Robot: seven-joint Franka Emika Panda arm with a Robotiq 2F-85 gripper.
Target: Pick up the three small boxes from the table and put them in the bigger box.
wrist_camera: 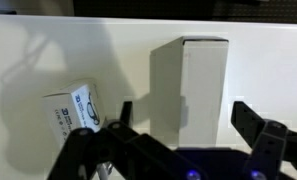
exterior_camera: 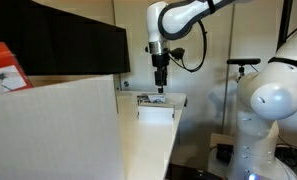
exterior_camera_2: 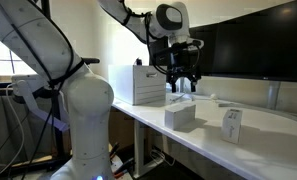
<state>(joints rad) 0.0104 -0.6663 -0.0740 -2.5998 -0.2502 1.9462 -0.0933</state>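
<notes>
Trouble from here begins with alignment. We see the claw [exterior_camera_2: 183,87] spread wide and holding nothing. It hangs just above a white carton [exterior_camera_2: 180,116] that lies on the desk [exterior_camera_2: 268,140], and it is not touching it. In the wrist view the white carton [wrist_camera: 193,90] sits below and between the fingers [wrist_camera: 250,125], but nearer one of them than the other, and it fills about half of the gap. We judge that a straight descent could land that finger on the carton's top edge. That would dent the card or tip the carton, instead of the finger passing down its side.

A second carton [wrist_camera: 78,108], with blue print, lies on the desk just outside the opposite finger. If we shift the claw to centre it, that finger moves away from this neighbour.

The white carton's sides look smooth, so a shallow or skewed pinch might let it swivel or slip on the lift.

The bigger box [exterior_camera: 58,130] stands well away from the claw, and its wall is tall. We think a low carry would strike the rim. An orange-red carton [exterior_camera: 3,65] shows above that wall, possibly already inside, though we cannot tell from this angle. If so, two cartons are left on the desk, and this is the approach to one of them.
</notes>
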